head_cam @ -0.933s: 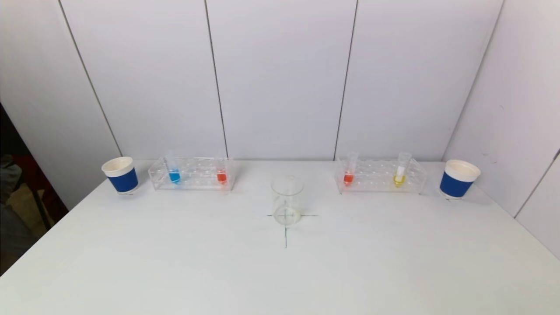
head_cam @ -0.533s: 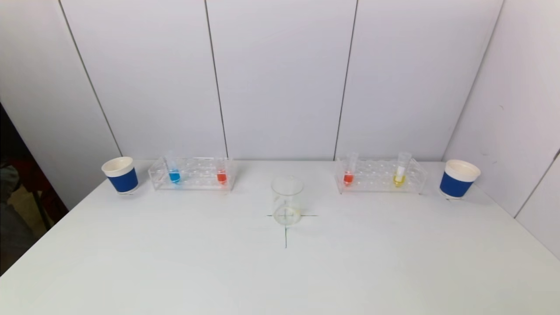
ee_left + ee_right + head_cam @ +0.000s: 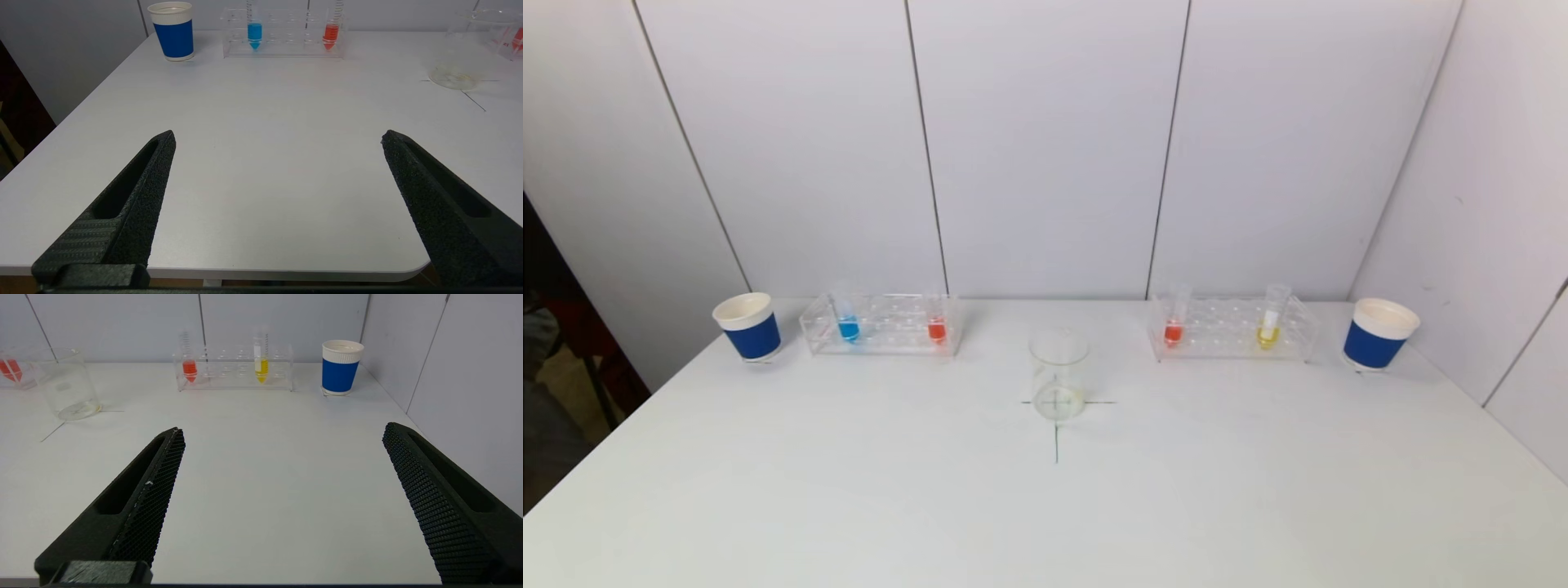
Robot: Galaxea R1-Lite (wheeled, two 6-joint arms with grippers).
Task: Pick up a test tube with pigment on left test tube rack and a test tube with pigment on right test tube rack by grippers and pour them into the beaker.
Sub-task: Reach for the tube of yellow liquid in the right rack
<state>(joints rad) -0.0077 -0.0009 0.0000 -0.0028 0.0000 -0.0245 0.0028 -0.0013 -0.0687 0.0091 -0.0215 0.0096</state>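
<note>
Head view shows the white counter [image 3: 1045, 506] carrying two clear racks at its far edge: left test tube rack [image 3: 882, 325] holding a blue tube [image 3: 848, 328] and a red tube [image 3: 937, 329], right test tube rack [image 3: 1232, 328] holding a red-orange tube [image 3: 1173, 331] and a yellow tube [image 3: 1267, 333]. Between them, nearer, stands the empty beaker [image 3: 1058, 374]. Left gripper [image 3: 278, 136] and right gripper [image 3: 282, 433] hang above the near edge, jaws wide, holding nothing.

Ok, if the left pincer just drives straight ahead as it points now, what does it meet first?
Bare table first; the left pincer is open and empty. Farther along, probably the left rack, between its blue tube and red tube; depth is unclear.
</note>
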